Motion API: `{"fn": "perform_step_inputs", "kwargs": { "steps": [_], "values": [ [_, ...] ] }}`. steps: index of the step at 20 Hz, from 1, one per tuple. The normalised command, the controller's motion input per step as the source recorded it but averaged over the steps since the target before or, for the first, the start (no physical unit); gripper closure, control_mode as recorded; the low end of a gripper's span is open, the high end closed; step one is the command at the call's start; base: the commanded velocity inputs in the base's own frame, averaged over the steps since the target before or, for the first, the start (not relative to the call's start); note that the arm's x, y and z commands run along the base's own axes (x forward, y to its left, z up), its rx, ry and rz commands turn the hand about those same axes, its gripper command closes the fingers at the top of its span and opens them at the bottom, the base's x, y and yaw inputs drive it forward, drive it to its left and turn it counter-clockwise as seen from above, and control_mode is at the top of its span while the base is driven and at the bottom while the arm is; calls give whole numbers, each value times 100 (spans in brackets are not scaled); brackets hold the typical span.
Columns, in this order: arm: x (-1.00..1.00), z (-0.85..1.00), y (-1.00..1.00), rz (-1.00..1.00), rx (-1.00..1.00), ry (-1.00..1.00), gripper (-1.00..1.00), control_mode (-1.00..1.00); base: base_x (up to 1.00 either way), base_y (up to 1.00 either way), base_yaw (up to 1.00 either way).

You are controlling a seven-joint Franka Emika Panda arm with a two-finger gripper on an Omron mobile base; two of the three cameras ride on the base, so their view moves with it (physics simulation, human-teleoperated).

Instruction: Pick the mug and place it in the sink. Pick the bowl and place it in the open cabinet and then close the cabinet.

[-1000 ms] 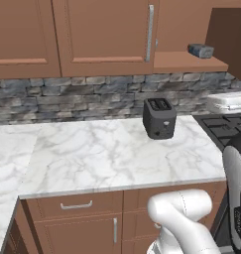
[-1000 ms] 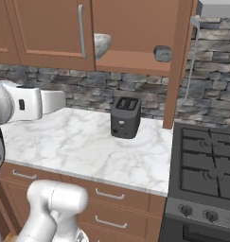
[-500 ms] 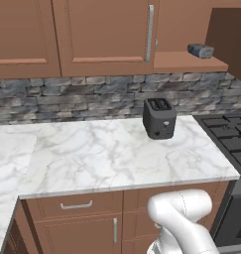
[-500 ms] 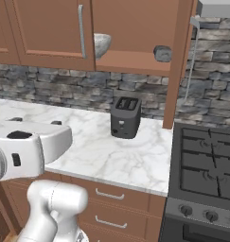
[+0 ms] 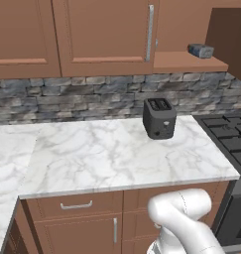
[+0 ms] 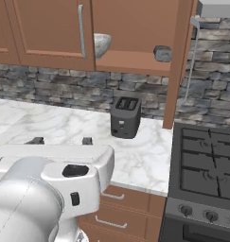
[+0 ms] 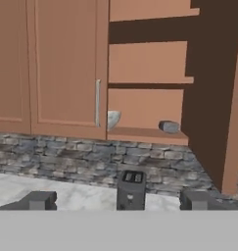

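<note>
- The tool [image 7: 118,201] is hanging wide open and empty, low in the hand view.
- The bowl [image 6: 101,44] is sitting inside the cabinet [image 6: 135,33], upper centre.
- Next: swinging the open door [image 7: 216,93] shut, pushing its outer face squarely.

A white marble counter [image 5: 107,158] runs under the stone backsplash, and a dark toaster [image 5: 159,118] stands upright on it toward the far right, near the stove. Above, the open cabinet [image 7: 150,63] has a bottom shelf [image 6: 135,64] carrying the bowl [image 6: 101,44] at its left, partly behind the closed door, and a small dark-grey block [image 6: 162,53] at its right (the two well apart).
</note>
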Motion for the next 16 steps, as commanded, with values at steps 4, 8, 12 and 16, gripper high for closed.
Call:
{"fn": "perform_step_inputs", "kwargs": {
  "steps": [4,8,12,16],
  "values": [
    [1,0,-77,16,2,-10,-100,-100,0,0,0],
    [2,0,-68,13,0,-7,-100,-100,0,0,0],
    [42,0,-74,13,1,0,-100,-100,0,0,0],
    [67,0,-78,19,8,0,-100,-100,0,0,0]
  ]
}}
